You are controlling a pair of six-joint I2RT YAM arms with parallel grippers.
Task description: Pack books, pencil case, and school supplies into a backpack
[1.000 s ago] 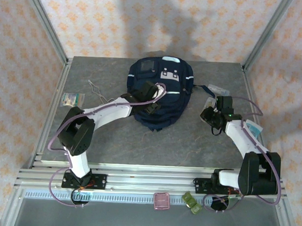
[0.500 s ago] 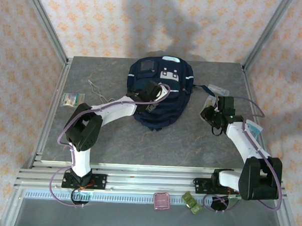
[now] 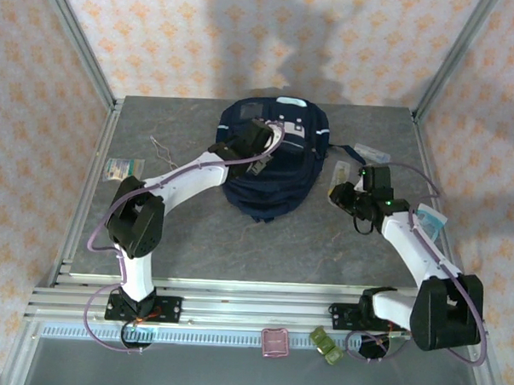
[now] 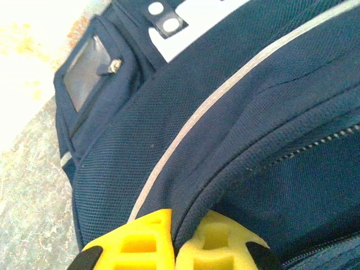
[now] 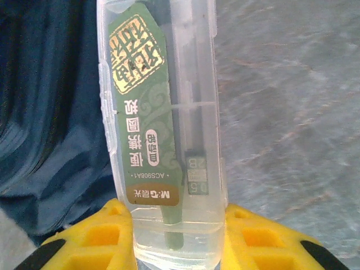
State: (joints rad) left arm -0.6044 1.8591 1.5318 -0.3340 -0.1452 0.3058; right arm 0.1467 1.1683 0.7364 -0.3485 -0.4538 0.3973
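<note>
The navy backpack [image 3: 275, 159] with grey stripes lies at the table's far middle. My left gripper [image 3: 260, 161] rests on its top and is shut, its yellow fingers [image 4: 140, 239] pinching a fold of the backpack's fabric [image 4: 225, 140] beside a zip. My right gripper [image 3: 341, 190] hovers just right of the backpack, shut on a slim clear packet [image 5: 163, 112] with a green label, one of the school supplies. Another clear packet [image 3: 370, 152] lies at the far right. The books and pencil case are out of sight.
A bent wire [image 3: 163, 152] and a greenish-white flat packet [image 3: 123, 168] lie at the left. A pale blue packet [image 3: 432, 219] sits by the right edge. A small pink object [image 3: 274, 341] and a green one [image 3: 325, 344] rest on the near rail.
My left gripper closed on the backpack's fabric and shifted toward the far end of the backpack. My right gripper carried the clear packet leftward, closer to the backpack.
</note>
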